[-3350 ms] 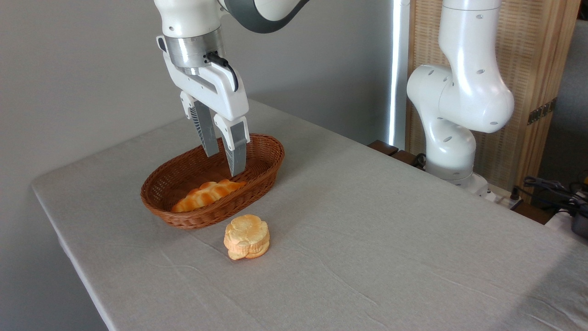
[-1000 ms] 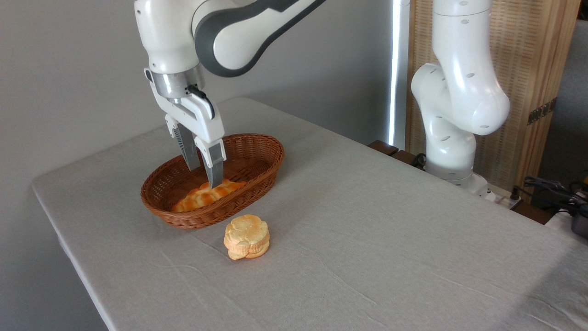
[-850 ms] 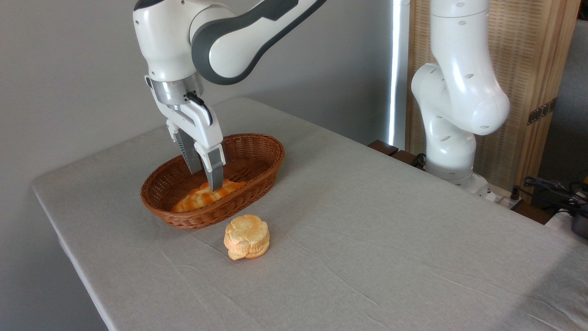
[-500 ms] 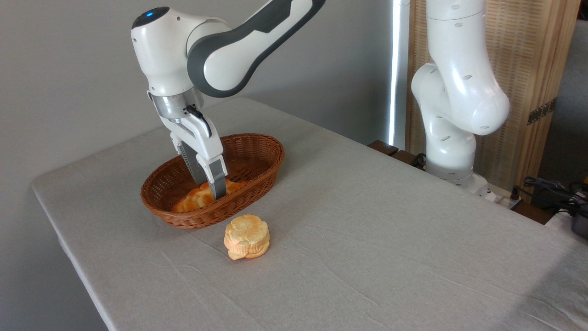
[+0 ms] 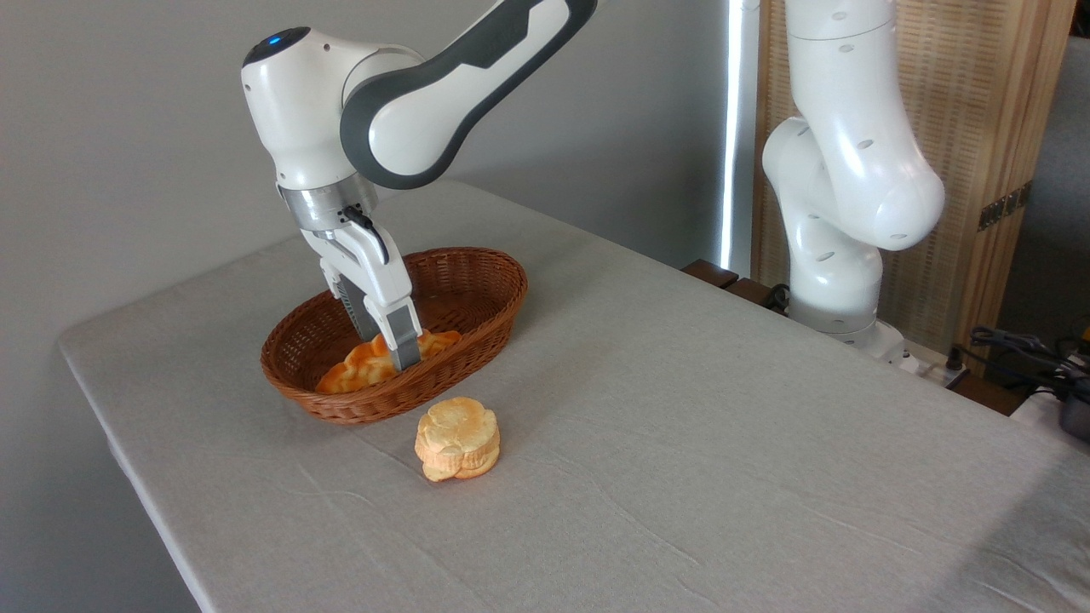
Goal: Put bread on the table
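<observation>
The bread (image 5: pixel 351 372), a braided orange-brown loaf, lies in the brown wicker basket (image 5: pixel 490 294) at the back left of the table (image 5: pixel 698 443). My gripper (image 5: pixel 390 351) reaches down into the basket and straddles the middle of the loaf. The near finger (image 5: pixel 402 336) covers the loaf's front side and the far finger stands behind it. The gap between the fingers looks as wide as before, so the gripper is open. Whether the pads touch the crust is unclear.
A paler flower-shaped stacked bun (image 5: pixel 457 438) sits on the cloth just in front of the basket. The arm's white base (image 5: pixel 839 272) stands at the table's far right edge, with cables (image 5: pixel 1022 349) beyond it.
The gripper came down from above the basket and shifted left, until its fingers straddle the loaf. The loaf has shifted slightly in the last half second.
</observation>
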Robot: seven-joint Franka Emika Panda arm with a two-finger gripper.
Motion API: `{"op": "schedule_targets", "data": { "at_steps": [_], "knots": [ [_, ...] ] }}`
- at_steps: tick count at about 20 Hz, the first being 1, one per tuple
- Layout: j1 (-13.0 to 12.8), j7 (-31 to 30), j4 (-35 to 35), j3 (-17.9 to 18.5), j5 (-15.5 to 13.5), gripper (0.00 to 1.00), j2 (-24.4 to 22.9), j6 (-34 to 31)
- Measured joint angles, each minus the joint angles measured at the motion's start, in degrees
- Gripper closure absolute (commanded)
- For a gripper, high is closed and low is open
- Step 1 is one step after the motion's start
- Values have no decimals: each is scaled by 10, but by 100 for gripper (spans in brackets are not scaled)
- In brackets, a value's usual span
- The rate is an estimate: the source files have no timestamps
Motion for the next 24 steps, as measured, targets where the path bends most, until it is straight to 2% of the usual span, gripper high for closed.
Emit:
{"op": "schedule_targets", "data": {
  "at_steps": [1, 2, 8, 10, 24],
  "knots": [
    [0, 0, 0, 0, 0, 54, 0, 0],
    [0, 0, 0, 0, 0, 56, 0, 0],
    [0, 0, 2, -1, 0, 55, 0, 0],
    [0, 0, 2, -1, 0, 50, 0, 0],
    [0, -1, 3, -1, 0, 50, -3, 0]
  ]
}}
